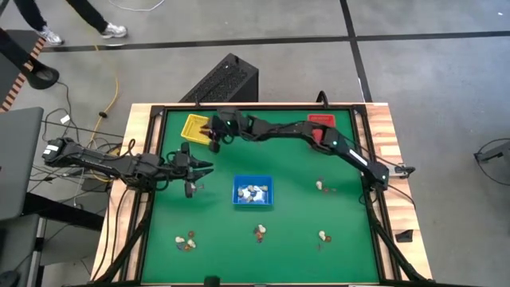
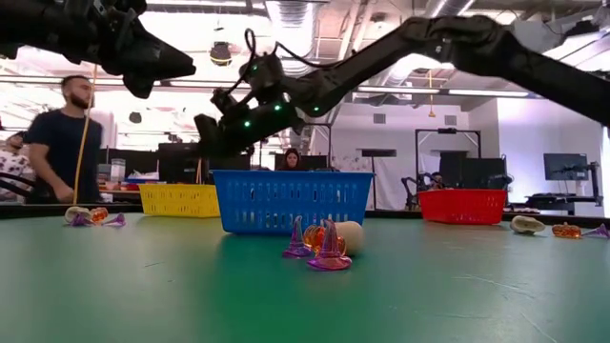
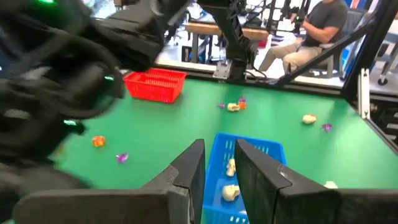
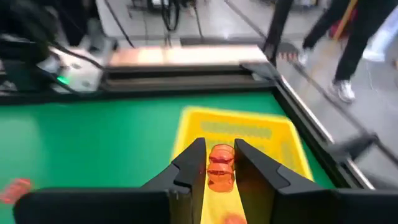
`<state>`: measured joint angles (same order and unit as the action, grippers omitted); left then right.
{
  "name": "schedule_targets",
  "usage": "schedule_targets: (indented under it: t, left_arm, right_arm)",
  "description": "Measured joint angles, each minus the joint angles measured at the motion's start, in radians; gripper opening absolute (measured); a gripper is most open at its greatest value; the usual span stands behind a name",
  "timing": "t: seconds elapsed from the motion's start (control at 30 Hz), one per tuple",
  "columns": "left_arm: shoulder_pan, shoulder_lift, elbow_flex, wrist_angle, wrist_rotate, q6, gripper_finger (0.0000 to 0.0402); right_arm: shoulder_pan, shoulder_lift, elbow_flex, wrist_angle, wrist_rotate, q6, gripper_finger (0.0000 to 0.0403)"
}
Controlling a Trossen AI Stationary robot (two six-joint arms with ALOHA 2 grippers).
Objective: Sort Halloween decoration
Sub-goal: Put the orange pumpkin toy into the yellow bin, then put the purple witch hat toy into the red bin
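Observation:
My right gripper (image 4: 219,163) reaches across the table to the yellow tray (image 1: 194,125) at the far left and is shut on a small orange trinket (image 4: 219,167). My left gripper (image 3: 219,163) hovers left of the blue tray (image 1: 253,192); its fingers are slightly open and hold nothing. Whitish trinkets (image 3: 230,191) lie in the blue tray. Small groups of whitish, orange and purple trinkets lie on the green mat, one near the left (image 1: 186,241), one at the near middle (image 2: 324,246) and others at the right (image 1: 322,237). My right gripper pinches the orange trinket (image 4: 219,177) between its two fingers. The trinket is lifted clear and hangs over the yellow tray (image 4: 273,140).
The red tray (image 1: 320,121) stands at the far right. A raised dark rim (image 1: 151,159) runs around the mat. More trinkets lie at the right middle (image 1: 321,186). Free green mat lies between the trays. People stand and sit beyond the table (image 2: 62,143).

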<state>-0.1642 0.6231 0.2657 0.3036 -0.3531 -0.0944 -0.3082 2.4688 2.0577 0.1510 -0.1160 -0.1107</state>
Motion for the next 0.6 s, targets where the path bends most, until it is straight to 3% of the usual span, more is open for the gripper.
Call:
schedule_targets:
  t: [0.13, 0.3, 0.47, 0.6]
  left_arm:
    - [0.000, 0.000, 0.000, -0.013, -0.001, 0.006, 0.0074]
    - [0.000, -0.001, 0.000, -0.023, -0.009, 0.013, 0.0074]
    - [0.000, -0.001, 0.000, -0.023, -0.020, 0.027, 0.0074]
    - [0.000, -0.001, 0.000, -0.032, -0.021, 0.022, 0.0074]
  right_arm:
    - [-0.034, 0.058, 0.118, -0.130, 0.004, 0.026, 0.0126]
    - [-0.064, 0.054, 0.143, -0.197, 0.000, 0.068, 0.0182]
    - [-0.095, 0.002, 0.140, -0.325, -0.166, 0.054, 0.0236]
    - [-0.129, -0.093, 0.141, -0.483, -0.248, 0.031, 0.0249]
